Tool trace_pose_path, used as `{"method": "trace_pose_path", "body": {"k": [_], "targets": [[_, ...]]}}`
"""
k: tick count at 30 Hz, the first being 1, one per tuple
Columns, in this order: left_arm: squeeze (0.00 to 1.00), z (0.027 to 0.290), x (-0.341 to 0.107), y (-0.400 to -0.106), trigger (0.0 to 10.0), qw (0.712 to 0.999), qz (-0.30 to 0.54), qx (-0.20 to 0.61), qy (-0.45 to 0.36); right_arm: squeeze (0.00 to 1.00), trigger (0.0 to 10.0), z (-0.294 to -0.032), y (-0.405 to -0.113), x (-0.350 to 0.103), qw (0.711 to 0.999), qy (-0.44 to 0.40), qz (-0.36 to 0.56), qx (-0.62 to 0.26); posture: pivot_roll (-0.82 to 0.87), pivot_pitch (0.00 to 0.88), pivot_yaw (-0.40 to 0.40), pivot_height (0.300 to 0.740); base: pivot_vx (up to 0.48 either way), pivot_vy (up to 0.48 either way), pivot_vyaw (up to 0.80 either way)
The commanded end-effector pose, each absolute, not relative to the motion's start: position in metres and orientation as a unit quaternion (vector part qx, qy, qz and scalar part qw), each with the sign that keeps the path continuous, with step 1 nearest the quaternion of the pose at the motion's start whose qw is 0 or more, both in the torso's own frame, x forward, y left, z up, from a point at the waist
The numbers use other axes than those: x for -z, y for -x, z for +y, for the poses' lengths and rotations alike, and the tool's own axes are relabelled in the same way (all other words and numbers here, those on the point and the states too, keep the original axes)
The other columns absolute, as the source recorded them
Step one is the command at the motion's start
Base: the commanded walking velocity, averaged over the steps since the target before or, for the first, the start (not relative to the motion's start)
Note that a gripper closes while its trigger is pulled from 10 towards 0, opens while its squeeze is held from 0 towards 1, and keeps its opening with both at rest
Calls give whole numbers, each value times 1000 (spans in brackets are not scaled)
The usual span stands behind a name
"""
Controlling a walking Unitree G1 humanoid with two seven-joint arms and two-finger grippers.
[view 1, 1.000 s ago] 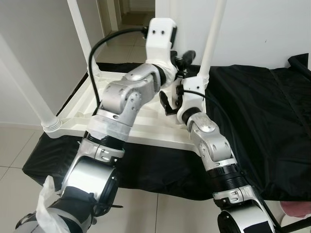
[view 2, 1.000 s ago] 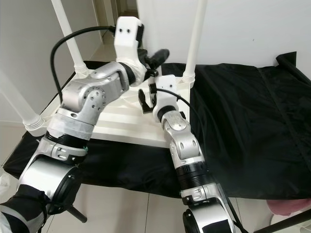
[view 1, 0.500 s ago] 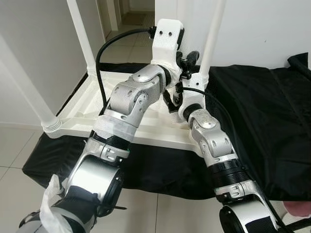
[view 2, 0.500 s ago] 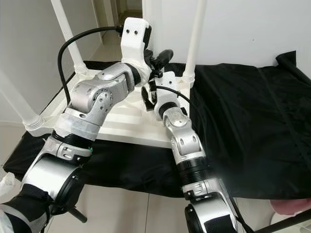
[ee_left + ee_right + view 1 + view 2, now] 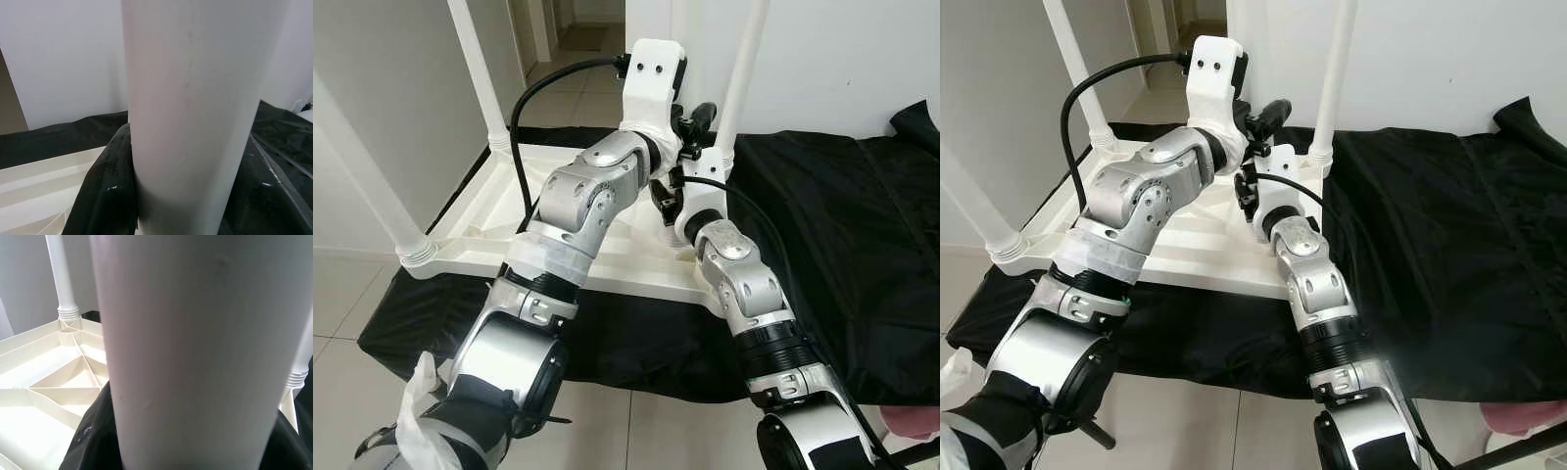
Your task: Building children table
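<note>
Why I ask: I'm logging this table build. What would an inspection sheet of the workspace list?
Surface: black cloth spread over a table top above a tiled floor.
Job's things: white table lying upside down on the cloth; table legs standing up at its corners, including the back right leg.
Clutter: pink thing at the near right edge, too cut off to identify.
Grippers: left pincer and right pincer are close together by the front right leg; each wrist view shows a white leg between the fingers.
Cables: black cable looping over the left arm.
Surroundings: white wall, doorway.
</note>
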State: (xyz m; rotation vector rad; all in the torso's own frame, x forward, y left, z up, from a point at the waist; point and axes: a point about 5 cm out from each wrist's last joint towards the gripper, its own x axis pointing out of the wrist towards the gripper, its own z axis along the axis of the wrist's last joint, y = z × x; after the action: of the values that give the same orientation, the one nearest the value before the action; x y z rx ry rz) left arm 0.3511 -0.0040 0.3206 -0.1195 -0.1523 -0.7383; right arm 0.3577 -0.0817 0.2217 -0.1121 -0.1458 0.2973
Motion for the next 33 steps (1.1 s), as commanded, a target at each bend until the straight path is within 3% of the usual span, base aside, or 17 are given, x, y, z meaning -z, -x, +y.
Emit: {"method": "trace_pose_path", "body": {"k": [1, 5, 6, 11, 12, 14, 15, 25, 33], "targets": [[0, -13, -331, -345, 10000, 914, -103, 389, 47, 0, 10000, -76, -356, -218, 984, 54, -63, -159, -22, 0, 62, 740, 0, 0, 0], [0, -14, -330, -345, 10000, 910, -99, 397, 62, 0, 10000, -77, -357, -217, 985, 47, -57, -155, -22, 0, 62, 740, 0, 0, 0], [1000, -13, -330, -343, 10000, 906, -101, 404, 70, 0, 10000, -77, -357, -217, 985, 43, -58, -154, -22, 0, 62, 740, 0, 0, 0], [1000, -12, -331, -341, 10000, 904, -111, 407, 67, 0, 10000, -80, -357, -217, 988, 26, -52, -145, -19, 0, 60, 740, 0, 0, 0], [365, -13, -332, -340, 10000, 903, -115, 410, 64, 0, 10000, -81, -358, -216, 988, 24, -51, -141, -19, 0, 59, 740, 0, 0, 0], [365, -13, -332, -339, 10000, 902, -116, 412, 63, 0, 10000, -82, -358, -216, 989, 23, -51, -139, -19, 0, 59, 740, 0, 0, 0], [0, -13, -333, -338, 10000, 899, -122, 417, 61, 0, 10000, -83, -358, -216, 989, 20, -49, -136, -19, 0, 58, 740, 0, 0, 0], [0, -2, -349, -328, 10000, 878, -174, 435, 102, 0, 10000, -101, -361, -214, 996, -11, -44, -77, -24, 0, 66, 740, 0, 0, 0], [0, 16, -351, -331, 10000, 881, -192, 413, 124, 0, 10000, -114, -360, -213, 998, -23, -46, -41, -22, 0, 60, 740, 0, 0, 0]]}}
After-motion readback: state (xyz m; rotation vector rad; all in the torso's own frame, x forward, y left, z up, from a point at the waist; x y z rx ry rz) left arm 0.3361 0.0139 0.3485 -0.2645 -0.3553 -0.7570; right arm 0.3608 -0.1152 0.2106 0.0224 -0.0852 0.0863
